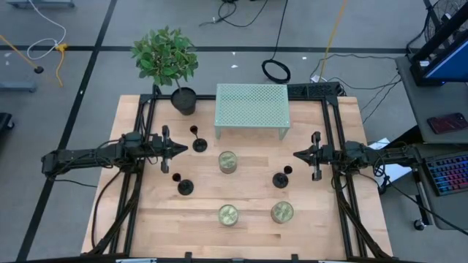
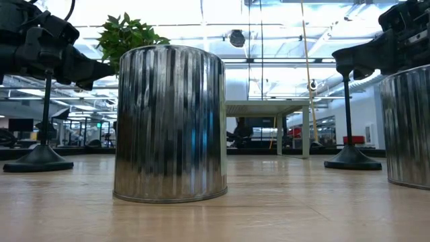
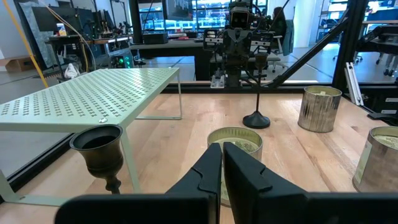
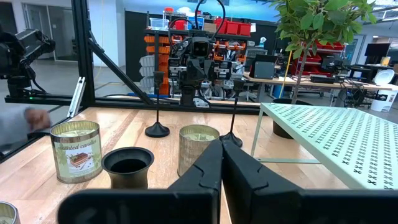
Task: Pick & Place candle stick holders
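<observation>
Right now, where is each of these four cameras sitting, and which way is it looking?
High view: above the table, looking straight down on the left claw, right claw, three candle stick holders and green shelf.
Low view: at tabletop height, facing a jar candle; arms enter from above.
Left wrist view: on the left arm, looking across past its own shut claw at the right arm.
Right wrist view: opposite, past its shut claw.
Both wrist views share the middle jar candle and the shelf.
</observation>
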Motion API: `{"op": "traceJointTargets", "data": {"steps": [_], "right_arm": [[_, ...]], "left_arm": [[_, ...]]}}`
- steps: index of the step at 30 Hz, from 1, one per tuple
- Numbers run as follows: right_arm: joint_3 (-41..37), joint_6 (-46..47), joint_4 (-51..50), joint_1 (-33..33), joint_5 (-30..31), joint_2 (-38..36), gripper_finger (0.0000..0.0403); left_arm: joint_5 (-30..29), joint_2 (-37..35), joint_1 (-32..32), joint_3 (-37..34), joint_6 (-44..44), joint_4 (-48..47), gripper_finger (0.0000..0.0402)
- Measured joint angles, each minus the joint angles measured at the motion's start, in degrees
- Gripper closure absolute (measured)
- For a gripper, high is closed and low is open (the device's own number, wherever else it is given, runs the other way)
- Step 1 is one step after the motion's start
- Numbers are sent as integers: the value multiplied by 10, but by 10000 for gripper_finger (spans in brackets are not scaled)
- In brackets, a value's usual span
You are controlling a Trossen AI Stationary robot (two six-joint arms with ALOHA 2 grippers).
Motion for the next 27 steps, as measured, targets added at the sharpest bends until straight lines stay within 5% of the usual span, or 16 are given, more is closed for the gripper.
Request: {"op": "traceJointTargets", "data": {"steps": [9,16,22,27], "right_arm": [[0,-24,14,0,0,0,403],[0,59,48,0,0,0,403],[0,-59,83,0,27,0,403],[0,-46,100,0,46,2,403]], "left_arm": [[0,0,0,0,0,0,378],[0,0,0,0,3,22,378],[-39,0,0,0,80,87,378],[-83,0,0,0,78,95,378]]}}
